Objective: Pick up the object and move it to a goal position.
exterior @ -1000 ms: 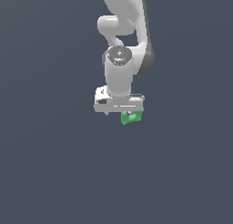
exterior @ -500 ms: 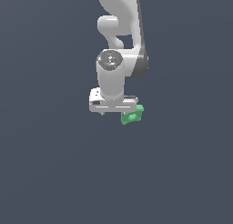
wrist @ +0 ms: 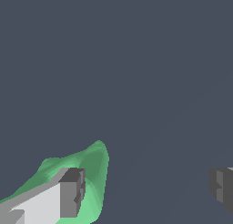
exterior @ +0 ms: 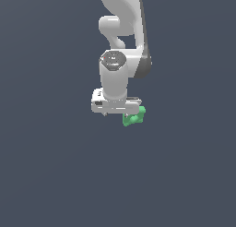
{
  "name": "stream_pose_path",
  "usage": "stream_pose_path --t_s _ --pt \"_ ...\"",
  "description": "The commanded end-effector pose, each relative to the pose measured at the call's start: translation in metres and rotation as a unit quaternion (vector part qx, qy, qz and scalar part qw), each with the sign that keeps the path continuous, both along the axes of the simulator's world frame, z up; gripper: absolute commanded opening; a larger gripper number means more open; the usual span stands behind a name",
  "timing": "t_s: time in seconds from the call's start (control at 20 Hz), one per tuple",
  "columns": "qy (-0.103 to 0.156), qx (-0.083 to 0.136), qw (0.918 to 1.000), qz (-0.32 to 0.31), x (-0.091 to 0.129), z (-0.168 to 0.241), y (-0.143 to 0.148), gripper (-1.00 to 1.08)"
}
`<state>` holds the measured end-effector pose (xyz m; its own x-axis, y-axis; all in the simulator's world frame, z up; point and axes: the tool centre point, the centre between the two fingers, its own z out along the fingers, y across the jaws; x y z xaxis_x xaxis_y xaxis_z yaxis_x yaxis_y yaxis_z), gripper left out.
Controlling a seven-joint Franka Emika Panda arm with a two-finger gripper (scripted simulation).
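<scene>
One object [exterior: 134, 116], mid-frame.
Our gripper [wrist: 145, 191] stands wide; the green piece lies against one finger [wrist: 70, 192] only.

- A plain dark blue-grey surface [exterior: 50, 175] is filling the whole exterior view, with no edge or seam showing.
- The same flat surface [wrist: 136, 59] is spreading across the wrist view.
- Whether anything is actually resting on it cannot be told.
</scene>
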<state>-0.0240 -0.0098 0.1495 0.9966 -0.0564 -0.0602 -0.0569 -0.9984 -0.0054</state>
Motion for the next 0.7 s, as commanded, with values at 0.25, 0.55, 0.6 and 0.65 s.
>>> stream_pose_path --t_s 0.25,0.55,0.6,0.65 --pt "-0.002 -0.004 0.9987 -0.051 -0.004 0.000 0.009 1.00" --pt "-0.005 -0.008 0.9936 -0.113 -0.008 -0.001 0.020 1.00" --pt "-0.005 -0.009 0.9923 -0.124 -0.009 -0.001 0.022 1.00" --pt "-0.005 -0.010 0.9908 -0.135 -0.010 -0.001 0.023 1.00"
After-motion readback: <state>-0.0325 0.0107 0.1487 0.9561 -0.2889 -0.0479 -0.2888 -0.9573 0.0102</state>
